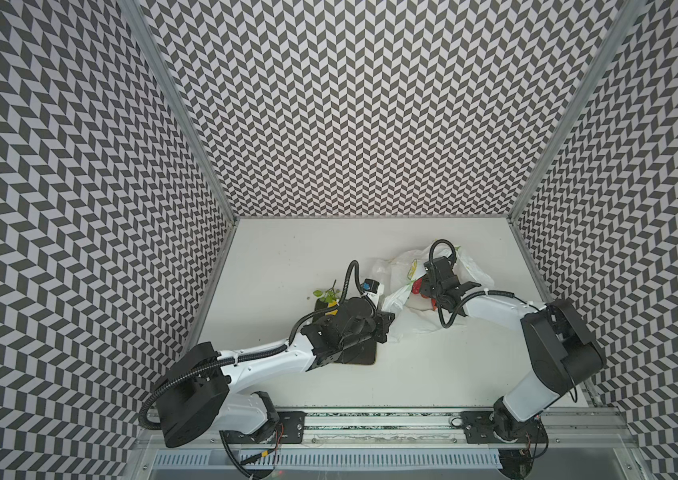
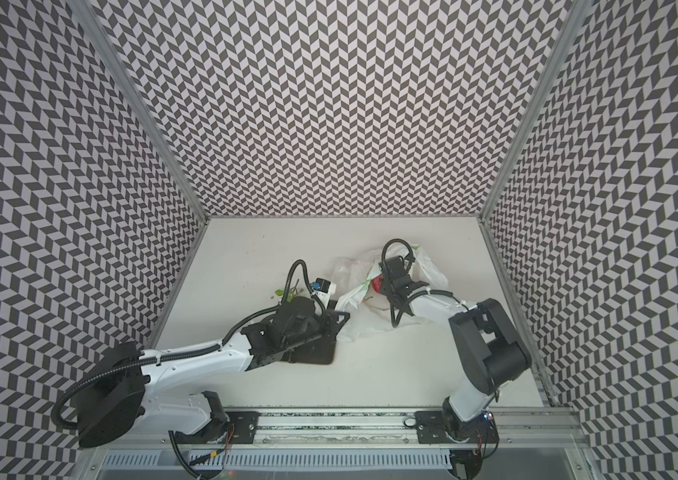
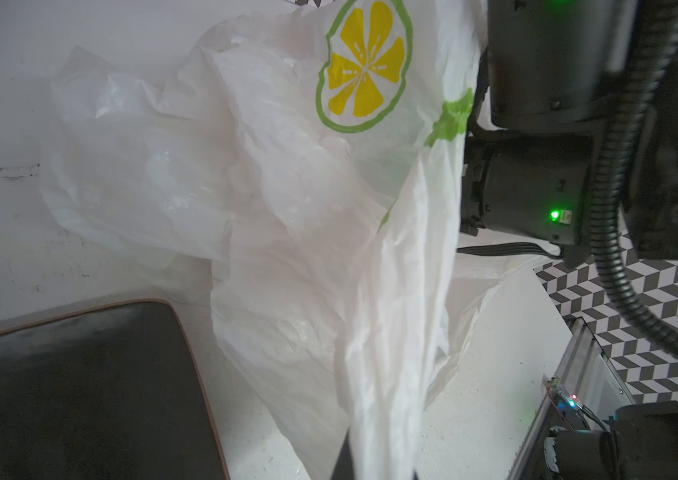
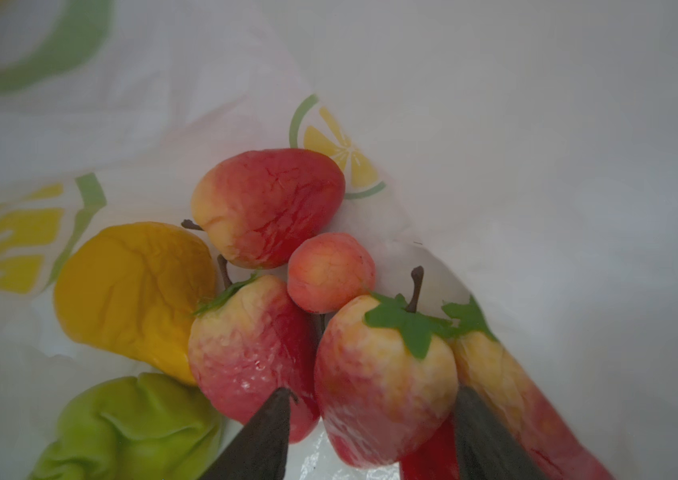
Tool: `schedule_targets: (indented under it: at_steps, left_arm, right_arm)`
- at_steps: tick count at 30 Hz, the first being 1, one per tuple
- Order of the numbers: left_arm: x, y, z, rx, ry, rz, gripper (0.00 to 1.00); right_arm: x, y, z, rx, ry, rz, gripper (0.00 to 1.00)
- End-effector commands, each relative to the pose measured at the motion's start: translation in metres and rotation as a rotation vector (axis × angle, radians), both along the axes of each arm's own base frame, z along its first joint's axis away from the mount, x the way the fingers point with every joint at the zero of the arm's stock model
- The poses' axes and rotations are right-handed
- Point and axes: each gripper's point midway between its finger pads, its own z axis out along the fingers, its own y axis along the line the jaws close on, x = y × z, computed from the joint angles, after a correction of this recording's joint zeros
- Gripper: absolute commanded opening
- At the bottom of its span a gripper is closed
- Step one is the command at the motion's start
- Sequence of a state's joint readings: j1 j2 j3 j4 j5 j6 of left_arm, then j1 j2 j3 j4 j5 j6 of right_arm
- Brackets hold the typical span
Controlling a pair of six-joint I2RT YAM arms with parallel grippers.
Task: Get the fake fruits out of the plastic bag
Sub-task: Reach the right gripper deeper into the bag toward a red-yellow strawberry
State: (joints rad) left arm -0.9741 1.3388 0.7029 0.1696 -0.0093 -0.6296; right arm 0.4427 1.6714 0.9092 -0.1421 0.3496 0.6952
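Fingers (image 4: 266,436) of right gripper (image 4: 372,392) apart astride a red-yellow fruit (image 4: 383,365), right wrist view only; fake fruits (image 4: 266,208) lie in plastic bag (image 3: 287,208), left gripper (image 3: 379,469) pinching it.

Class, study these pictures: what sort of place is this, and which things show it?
Probably a robot test booth in a lab: patterned walls box in a white table, the left arm and right arm are bolted to a metal rail, and the plastic bag holds fake fruits.

Enclosed on three sides by black-and-white chevron walls (image 1: 370,104), joined at aluminium corner posts (image 1: 178,108). Floored by scuffed white table (image 1: 287,257); metal rail (image 1: 370,419) along near edge. Evenly, softly lit.
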Motion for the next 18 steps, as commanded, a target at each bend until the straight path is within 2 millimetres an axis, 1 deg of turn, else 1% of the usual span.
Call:
schedule_targets:
  at_steps: [1, 9, 15, 18]
  left_arm:
    - [0.002, -0.009, 0.013, -0.023, -0.012, -0.008, 0.08]
    - [0.004, -0.011, 0.014, -0.023, -0.014, -0.006, 0.08]
    - [0.005, -0.011, 0.015, -0.021, -0.017, -0.006, 0.08]
    - [0.005, -0.011, 0.015, -0.021, -0.017, -0.007, 0.08]
  right_arm:
    - [0.016, 0.005, 0.001, -0.012, -0.037, -0.003, 0.63]
    - [0.023, 0.005, -0.025, -0.066, 0.014, 0.004, 0.68]
    - [0.026, 0.003, -0.033, -0.094, 0.031, 0.001, 0.69]
    - [0.028, 0.004, -0.035, -0.105, 0.040, 0.012, 0.72]
